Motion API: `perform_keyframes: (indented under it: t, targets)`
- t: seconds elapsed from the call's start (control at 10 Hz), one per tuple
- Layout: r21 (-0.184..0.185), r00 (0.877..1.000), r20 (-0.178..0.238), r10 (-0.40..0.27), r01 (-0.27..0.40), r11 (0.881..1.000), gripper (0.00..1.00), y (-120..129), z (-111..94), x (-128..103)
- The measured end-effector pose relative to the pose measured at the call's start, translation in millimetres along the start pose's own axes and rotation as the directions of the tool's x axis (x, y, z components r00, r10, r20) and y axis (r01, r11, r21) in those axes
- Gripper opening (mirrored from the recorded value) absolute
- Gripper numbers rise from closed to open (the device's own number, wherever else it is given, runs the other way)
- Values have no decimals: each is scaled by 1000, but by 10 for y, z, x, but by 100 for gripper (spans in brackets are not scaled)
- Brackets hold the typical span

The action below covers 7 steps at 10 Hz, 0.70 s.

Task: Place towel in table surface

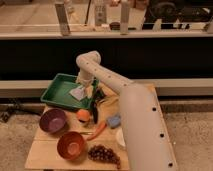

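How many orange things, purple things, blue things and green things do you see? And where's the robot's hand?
Orange: 3 (orange fruit, carrot, orange bowl)
Purple: 2 (purple bowl, grapes)
Blue: 1 (sponge)
Green: 1 (tray)
Total: 7
The hand hangs over the tray, right by the towel.

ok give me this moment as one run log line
phase: reach | gripper: open, over towel | towel: lying in green tray, not yet on table

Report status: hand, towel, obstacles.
Hand open, low over green tray. Towel in tray, not yet on table surface. Purple bowl, orange close beside tray.
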Motion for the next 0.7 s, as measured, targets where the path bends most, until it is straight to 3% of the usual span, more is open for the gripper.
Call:
perform_keyframes:
  t: [0.7]
  targets:
    - [-3, 1000, 23, -1, 1, 1000, 80, -56, 130, 38]
